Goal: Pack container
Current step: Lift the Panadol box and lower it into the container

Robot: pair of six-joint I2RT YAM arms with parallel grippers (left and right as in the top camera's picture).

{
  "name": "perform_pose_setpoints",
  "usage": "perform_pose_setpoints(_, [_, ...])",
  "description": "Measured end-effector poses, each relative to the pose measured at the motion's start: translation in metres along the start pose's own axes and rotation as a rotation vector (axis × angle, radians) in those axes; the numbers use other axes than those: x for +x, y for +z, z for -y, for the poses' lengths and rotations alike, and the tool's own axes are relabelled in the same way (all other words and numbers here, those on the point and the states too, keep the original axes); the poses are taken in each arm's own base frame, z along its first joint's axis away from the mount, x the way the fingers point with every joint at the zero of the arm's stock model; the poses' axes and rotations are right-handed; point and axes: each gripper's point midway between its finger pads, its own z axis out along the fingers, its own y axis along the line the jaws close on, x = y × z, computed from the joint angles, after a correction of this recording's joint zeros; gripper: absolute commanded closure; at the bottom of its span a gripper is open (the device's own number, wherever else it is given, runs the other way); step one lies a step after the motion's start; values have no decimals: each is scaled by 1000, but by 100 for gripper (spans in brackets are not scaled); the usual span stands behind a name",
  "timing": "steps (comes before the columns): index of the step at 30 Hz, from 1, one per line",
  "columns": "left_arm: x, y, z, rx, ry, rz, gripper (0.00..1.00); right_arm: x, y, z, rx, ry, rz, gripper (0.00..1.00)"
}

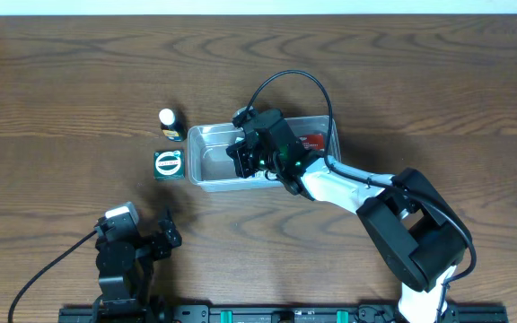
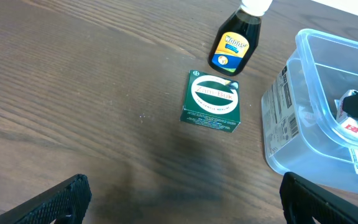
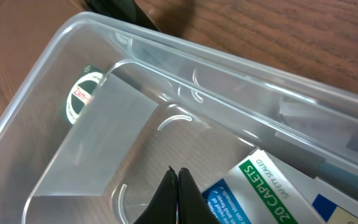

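Observation:
The clear plastic container [image 1: 206, 185] stands mid-table. My right gripper [image 1: 245, 159] is inside it, above its floor, with the fingers [image 3: 178, 180] shut together and nothing seen between them. A white caplets box with green and blue print [image 3: 263, 186] lies in the container [image 3: 229, 62] just right of the fingertips. A red and white pack [image 1: 311, 141] lies at the tub's right end. A green square box [image 1: 168, 164] and a small dark bottle with a white cap [image 1: 169, 122] stand on the table left of the container. My left gripper [image 1: 165, 235] is open and empty, near the front left.
In the left wrist view the green box [image 2: 211, 101] and bottle [image 2: 233, 46] sit ahead of the wide-open fingers [image 2: 182, 199], with the container [image 2: 284, 134] to the right. A black cable [image 1: 285, 81] loops over the right arm. Bare wooden table [image 1: 61, 108] surrounds them.

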Motion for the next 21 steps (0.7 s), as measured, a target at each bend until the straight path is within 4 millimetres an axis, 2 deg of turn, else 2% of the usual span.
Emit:
perform_pose_setpoints(7, [0, 0, 0, 0, 0, 0, 2, 9, -4, 1, 10, -17, -44, 99])
perform_pose_setpoints(16, [0, 0, 0, 0, 0, 0, 2, -1, -39, 2, 107, -70, -57, 99])
perform_pose_setpoints(21, [0, 0, 0, 0, 0, 0, 2, 2, -45, 5, 136, -80, -73, 99])
